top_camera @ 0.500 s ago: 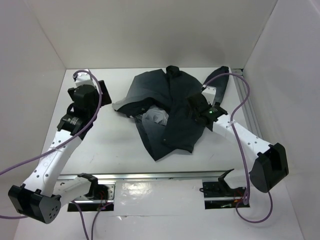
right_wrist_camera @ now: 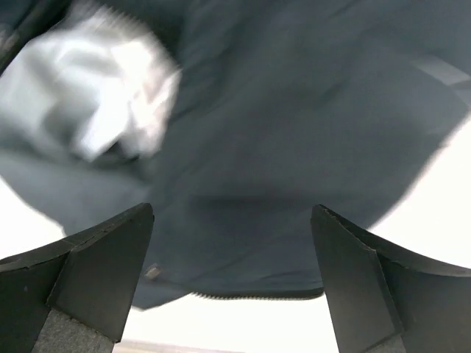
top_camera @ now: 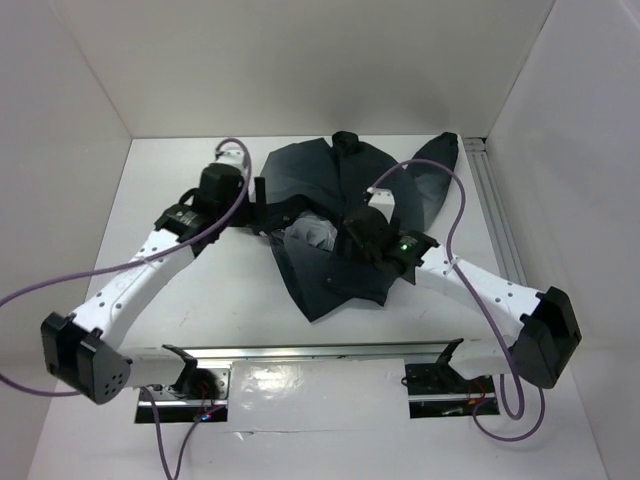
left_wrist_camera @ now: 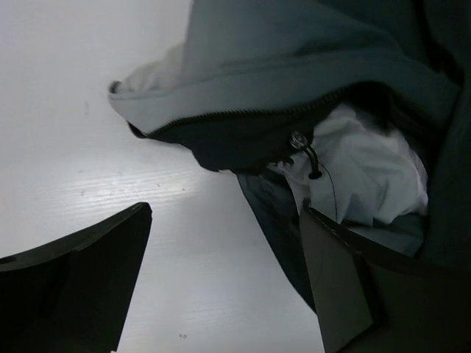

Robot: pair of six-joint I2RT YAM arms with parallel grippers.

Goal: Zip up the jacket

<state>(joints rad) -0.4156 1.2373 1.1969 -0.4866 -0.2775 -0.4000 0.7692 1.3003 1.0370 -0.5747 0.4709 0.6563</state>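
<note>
The jacket (top_camera: 340, 200) lies crumpled on the white bench (top_camera: 240, 300), mid-width and toward the far side. Its collar (top_camera: 345, 140) points away from the arms and one sleeve (top_camera: 435, 160) is flung out to the far right. The shell is soft, matte charcoal cloth in loose folds. A bunched patch of pale grey lining (left_wrist_camera: 368, 162) shows through the open front.

The left fingers (left_wrist_camera: 81, 287), flat black wedges, are spread wide and empty well above the bench at the jacket's left edge. There a line of fine zipper teeth (left_wrist_camera: 243, 114) runs along a curled hem to a small metal pull (left_wrist_camera: 298, 140) with a thin dark cord (left_wrist_camera: 313, 165).

The right fingers (right_wrist_camera: 96, 272) are likewise spread apart and grip nothing. They hang above the dark front panel, which has another zipper edge (right_wrist_camera: 250, 294) along its lower border. The bench is smooth, with a faint grain.
</note>
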